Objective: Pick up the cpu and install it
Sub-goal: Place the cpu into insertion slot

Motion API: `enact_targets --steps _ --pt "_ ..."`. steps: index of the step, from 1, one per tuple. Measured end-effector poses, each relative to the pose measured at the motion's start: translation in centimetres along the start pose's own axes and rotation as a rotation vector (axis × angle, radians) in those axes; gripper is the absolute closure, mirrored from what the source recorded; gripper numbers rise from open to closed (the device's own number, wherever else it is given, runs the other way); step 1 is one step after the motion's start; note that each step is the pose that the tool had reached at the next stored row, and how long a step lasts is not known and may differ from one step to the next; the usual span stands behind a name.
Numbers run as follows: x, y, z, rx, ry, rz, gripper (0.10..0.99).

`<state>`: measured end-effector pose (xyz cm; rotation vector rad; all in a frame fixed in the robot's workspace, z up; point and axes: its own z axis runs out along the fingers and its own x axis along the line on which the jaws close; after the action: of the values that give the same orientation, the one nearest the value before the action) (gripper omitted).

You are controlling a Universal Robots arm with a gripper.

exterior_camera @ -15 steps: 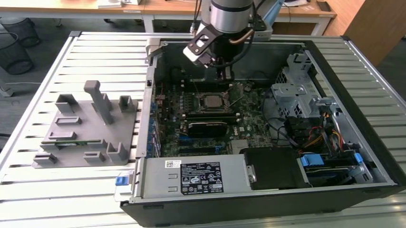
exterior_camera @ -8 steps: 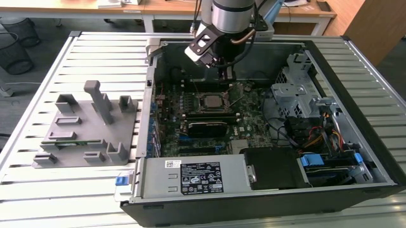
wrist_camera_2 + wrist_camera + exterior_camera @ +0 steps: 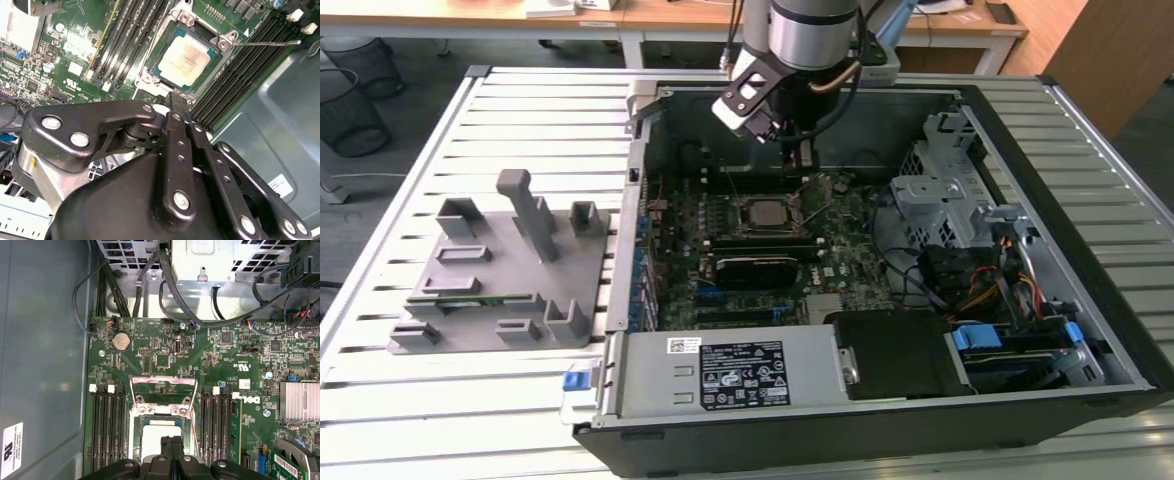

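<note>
The cpu [image 3: 187, 59] lies flat in the open socket on the green motherboard [image 3: 75, 60], its silver top showing in both wrist views [image 3: 159, 439]. The socket's metal load plate [image 3: 162, 386] stands flipped open beside it. My gripper [image 3: 178, 98] hovers just above the socket's edge with its two black fingers pressed together and nothing between them; the fingertips [image 3: 172, 442] cover part of the cpu. In the exterior view the gripper [image 3: 795, 160] hangs inside the computer case, a little behind the socket [image 3: 767, 215].
The open black computer case [image 3: 1067, 110] holds memory slots [image 3: 105, 425], cables [image 3: 165, 285], a drive cage [image 3: 947, 190] and a power supply [image 3: 734, 370]. On the slatted table at the exterior view's left stands a grey plastic fixture [image 3: 520, 215] with a green memory stick [image 3: 467, 298].
</note>
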<state>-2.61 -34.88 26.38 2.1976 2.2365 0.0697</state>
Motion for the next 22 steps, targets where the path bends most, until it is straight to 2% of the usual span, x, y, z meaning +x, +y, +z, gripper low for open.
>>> enact_targets --steps 4,9,22 --pt "-0.01 0.35 0.01 0.000 0.0000 0.000 0.980" --pt "-0.02 1.17 0.04 0.000 0.0000 0.000 0.980" --pt "0.13 2.75 0.22 0.001 0.0002 -0.010 0.980"
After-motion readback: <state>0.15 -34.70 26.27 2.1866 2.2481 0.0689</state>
